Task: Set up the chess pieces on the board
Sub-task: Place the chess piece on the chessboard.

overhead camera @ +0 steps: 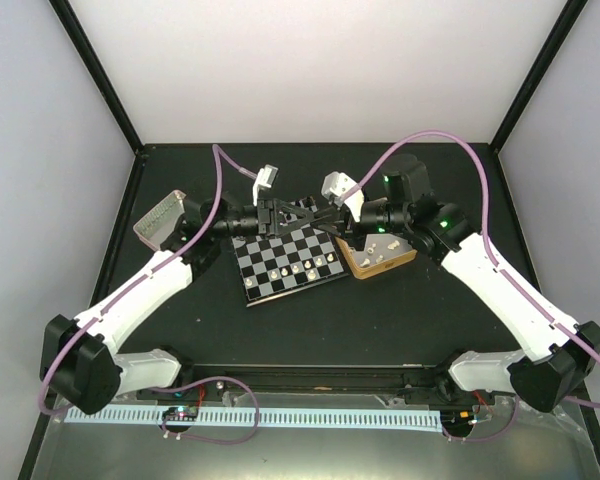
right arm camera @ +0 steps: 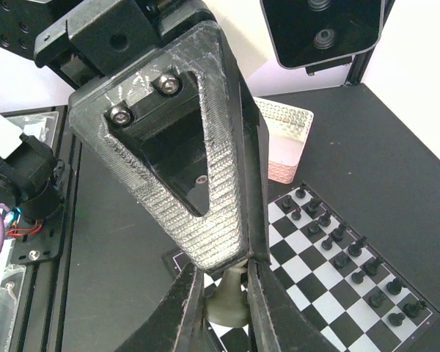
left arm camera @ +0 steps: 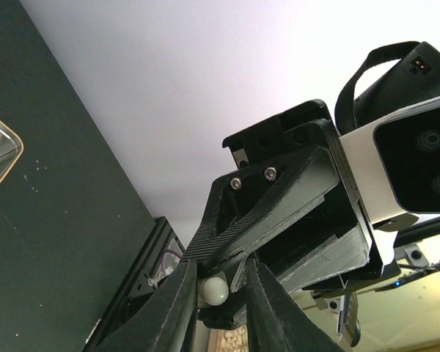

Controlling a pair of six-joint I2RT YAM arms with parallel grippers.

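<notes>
- seemingly handing over a pale round-headed chess piece (right arm camera: 231,302) above the far edge of the small black-and-silver checkered board (overhead camera: 280,258).
- clamped in the right gripper (right arm camera: 224,290); left gripper (left arm camera: 221,282) close around it, firm hold impossible to tell.
- next: secure left grip, release right, lower to its square.

The dark bench (overhead camera: 380,330) carries a checkered board (overhead camera: 280,288) near its middle, a gold-rimmed tin (overhead camera: 385,262) just beside the board's right edge, and a silvery tin (overhead camera: 158,220) at far left.
</notes>
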